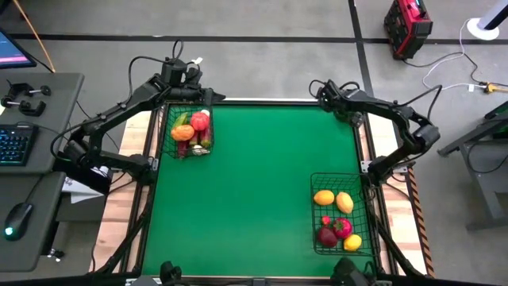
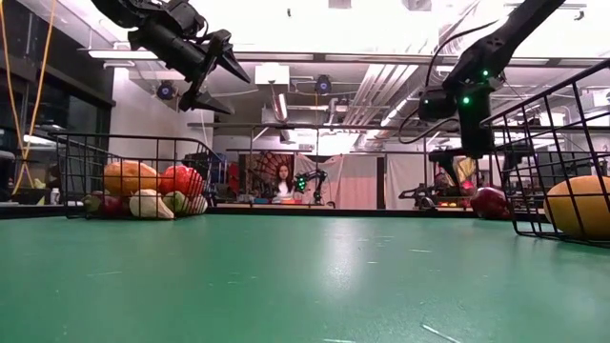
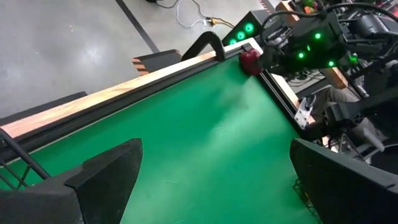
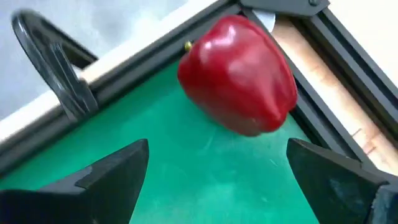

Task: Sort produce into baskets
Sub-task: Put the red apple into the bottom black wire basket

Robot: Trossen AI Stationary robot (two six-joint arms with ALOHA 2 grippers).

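- Green table mat (image 1: 254,191) covers the work surface; grey floor surrounds it; a seated person (image 2: 283,181) shows in the room beyond.
- Right gripper (image 4: 217,165): fingers (image 4: 112,171) spread wide apart, holding nothing; a red bell pepper (image 4: 239,74) lies just ahead of them in the table's far right corner, beside the frame rail.
- Left gripper (image 2: 224,71): fingers apart, empty, raised above the smaller basket (image 1: 169,131) at the far left.
- Smaller basket holds orange, red, green and white produce (image 1: 190,129).
- Larger basket (image 1: 315,214), near right: yellow, orange and red pieces (image 1: 337,218).
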